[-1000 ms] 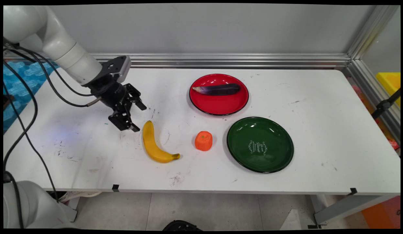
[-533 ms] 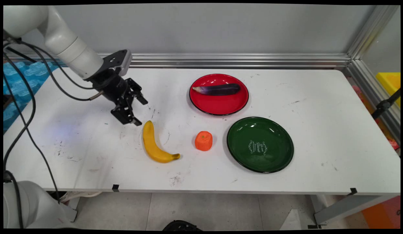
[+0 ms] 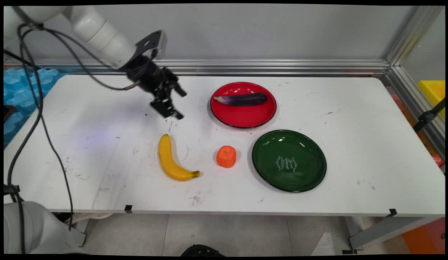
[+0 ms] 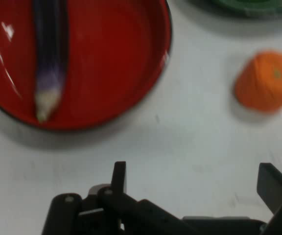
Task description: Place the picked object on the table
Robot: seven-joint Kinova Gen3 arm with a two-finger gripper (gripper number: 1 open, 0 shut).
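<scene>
Gripper (image 3: 180, 105) empty, jaws apart, above table (image 3: 354, 144) near red plate (image 3: 243, 117) (eggplant (image 3: 242, 99) on it); banana (image 3: 169, 159) untouched.

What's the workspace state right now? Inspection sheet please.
Surface: white table, scuffed.
Things: banana, orange, eggplant on red plate, green plate with nothing on it.
Clutter: nothing seen.
Gripper: gripper open, holding nothing, above the table left of the red plate.
Cables: black cables hang from the arm.
Surroundings: grey wall, metal rail.
</scene>
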